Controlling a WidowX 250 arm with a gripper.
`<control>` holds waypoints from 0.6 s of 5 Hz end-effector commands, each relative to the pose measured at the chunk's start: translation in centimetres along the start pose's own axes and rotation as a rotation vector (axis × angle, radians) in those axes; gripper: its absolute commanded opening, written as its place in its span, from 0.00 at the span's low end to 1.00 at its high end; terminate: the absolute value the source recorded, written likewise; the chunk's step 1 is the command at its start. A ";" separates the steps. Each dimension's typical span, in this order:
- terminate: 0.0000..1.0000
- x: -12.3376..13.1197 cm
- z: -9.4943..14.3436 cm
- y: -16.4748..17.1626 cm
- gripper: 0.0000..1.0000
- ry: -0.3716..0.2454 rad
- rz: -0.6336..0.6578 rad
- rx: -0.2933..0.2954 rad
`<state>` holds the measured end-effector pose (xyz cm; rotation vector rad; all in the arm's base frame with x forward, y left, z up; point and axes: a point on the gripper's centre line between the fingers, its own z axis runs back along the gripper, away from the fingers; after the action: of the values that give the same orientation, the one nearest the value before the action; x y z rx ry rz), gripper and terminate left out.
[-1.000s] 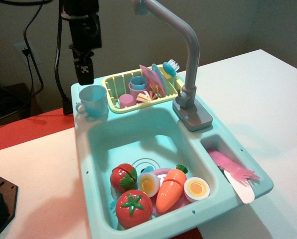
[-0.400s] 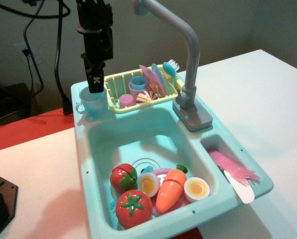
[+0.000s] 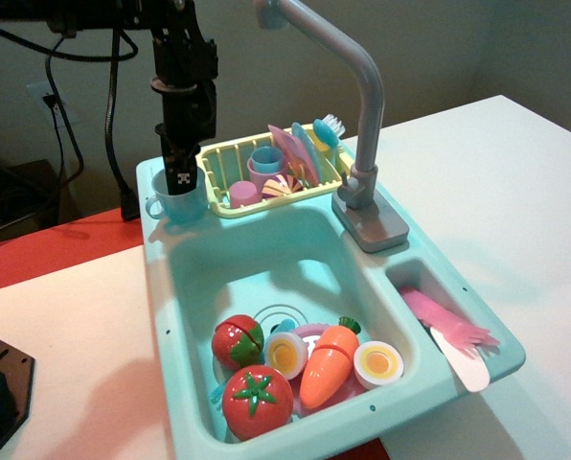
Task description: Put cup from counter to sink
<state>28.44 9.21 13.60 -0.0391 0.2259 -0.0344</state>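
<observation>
We are at the grasping step: our claw [image 3: 181, 179] hangs over the light blue cup [image 3: 175, 203] on the counter [image 3: 161, 230], its black fingers dipping at the cup's rim, though we cannot tell how wide they stand or whether they grip. The cup sits upright directly beneath the claw, mouth and long axis pointing up, handle to its left. Next, we judge, comes closing, lifting, then carrying it forward and right to the sink [image 3: 266, 259].
</observation>
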 end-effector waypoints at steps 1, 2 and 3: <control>0.00 -0.4 1.5 0.2 0.00 -0.082 0.014 0.011; 0.00 -0.5 1.7 0.4 0.00 -0.089 0.017 0.009; 0.00 -0.6 1.7 0.6 0.00 -0.093 0.023 0.004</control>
<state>28.33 9.75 13.15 -0.0663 0.2027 -0.0020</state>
